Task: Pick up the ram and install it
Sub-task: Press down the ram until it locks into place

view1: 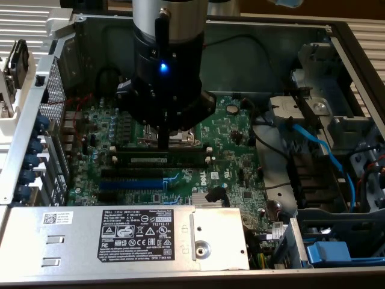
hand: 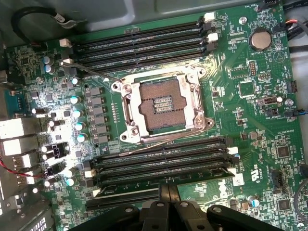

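while the gripper (view1: 163,143) hangs over the green board (view1: 234,150) in the open computer case (view1: 271,48), its two dark fingers are pressed flat together with no gap, tips down at the ram (view1: 157,158). can't tell if they pinch its top edge or just touch it.

ram: long thin dark strip with a pale label, standing on edge in a black slot just below the processor socket (view1: 180,137), white clips at that slot's ends. it runs across the exterior view.

wrist view: closed fingers (hand: 168,202) sit over the bank of black slots (hand: 163,156) next to the metal-framed socket (hand: 161,108); a second bank (hand: 139,45) lies on the socket's far side.

around: blue slot (view1: 132,183) just below the ram, silver heatsink (view1: 207,201), coin battery (view1: 231,109), power supply (view1: 120,238) with black label at the front, blue cable (view1: 319,150) on the exterior view's right. arm body hides the board's upper middle.
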You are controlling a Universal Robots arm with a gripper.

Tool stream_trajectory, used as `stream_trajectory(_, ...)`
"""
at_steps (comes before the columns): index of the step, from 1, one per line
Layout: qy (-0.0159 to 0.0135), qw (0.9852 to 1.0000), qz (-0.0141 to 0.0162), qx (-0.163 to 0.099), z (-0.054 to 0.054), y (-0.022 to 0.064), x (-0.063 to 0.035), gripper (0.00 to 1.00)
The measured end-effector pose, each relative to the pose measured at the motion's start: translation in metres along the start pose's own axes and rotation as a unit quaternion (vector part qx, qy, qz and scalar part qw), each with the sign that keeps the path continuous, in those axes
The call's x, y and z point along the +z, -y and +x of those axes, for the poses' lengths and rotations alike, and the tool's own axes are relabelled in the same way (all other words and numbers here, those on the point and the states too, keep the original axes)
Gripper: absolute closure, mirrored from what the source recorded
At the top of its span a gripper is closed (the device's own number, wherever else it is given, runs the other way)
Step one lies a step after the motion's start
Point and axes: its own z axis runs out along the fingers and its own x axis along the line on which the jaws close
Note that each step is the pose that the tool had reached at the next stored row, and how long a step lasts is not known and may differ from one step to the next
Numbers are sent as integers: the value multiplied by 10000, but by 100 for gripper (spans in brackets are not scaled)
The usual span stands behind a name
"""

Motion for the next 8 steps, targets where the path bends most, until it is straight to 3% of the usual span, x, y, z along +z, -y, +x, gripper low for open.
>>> stream_trajectory(8, -2, 10000, 1, 15, -2, 0, 0, 90)
